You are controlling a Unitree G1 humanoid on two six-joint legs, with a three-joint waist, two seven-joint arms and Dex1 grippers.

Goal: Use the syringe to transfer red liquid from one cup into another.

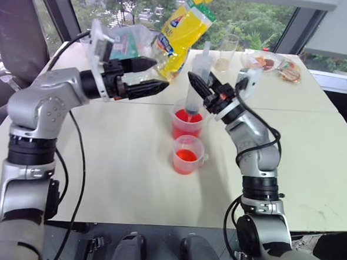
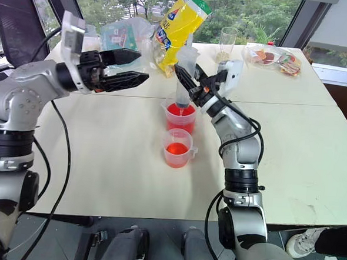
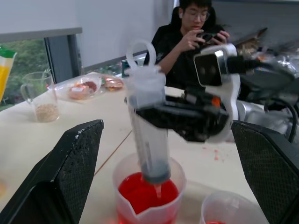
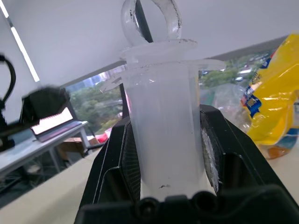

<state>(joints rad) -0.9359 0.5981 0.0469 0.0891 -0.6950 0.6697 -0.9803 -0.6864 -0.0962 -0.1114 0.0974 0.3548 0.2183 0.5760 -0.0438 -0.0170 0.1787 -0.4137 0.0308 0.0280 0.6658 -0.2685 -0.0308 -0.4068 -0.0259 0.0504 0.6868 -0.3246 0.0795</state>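
My right gripper (image 1: 196, 86) is shut on the barrel of the syringe (image 1: 197, 72). It holds the syringe upright with the tip dipping into the taller cup (image 1: 187, 124) of red liquid (image 3: 147, 195). The plunger's ring (image 4: 150, 21) sits close above the barrel's flange. The smaller cup (image 1: 187, 155) stands just in front of the taller one, with red liquid at its bottom. My left gripper (image 1: 146, 76) is open, hanging level to the left of the syringe and pointing at it. Its fingers (image 3: 65, 172) stand wide apart, still short of the syringe.
A yellow snack bag (image 1: 182, 30) and a clear bag (image 1: 126, 41) stand behind the cups. A clear cup with tan contents (image 1: 227, 54) and snack packets (image 1: 272, 64) are at the far right of the white table (image 1: 125, 156). A person (image 3: 194, 32) sits beyond the table.
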